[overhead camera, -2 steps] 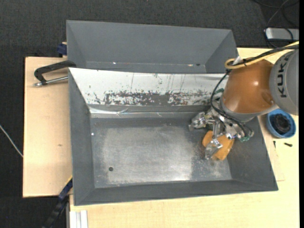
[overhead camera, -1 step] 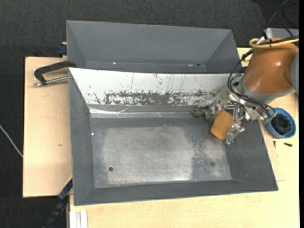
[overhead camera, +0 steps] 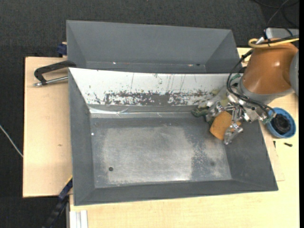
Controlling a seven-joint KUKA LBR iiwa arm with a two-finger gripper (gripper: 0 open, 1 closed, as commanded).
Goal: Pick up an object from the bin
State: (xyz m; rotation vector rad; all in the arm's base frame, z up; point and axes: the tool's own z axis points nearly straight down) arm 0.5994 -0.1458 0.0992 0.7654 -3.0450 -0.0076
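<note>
My gripper (overhead camera: 223,123) hangs low at the bin's right side, near the back wall. A small orange-brown block (overhead camera: 218,127) sits between its metal fingers, one finger (overhead camera: 231,131) on the block's right and the other at its upper left. The gripper is shut on this block, which is slightly above the bin's sloped right wall. A small dark greenish thing (overhead camera: 198,112) lies just left of the gripper, against the foot of the back wall.
The arm and its orange cover reach in over the right rim. A tiny dark speck (overhead camera: 110,169) lies on the bin floor at the front left. The back wall is scuffed and pale.
</note>
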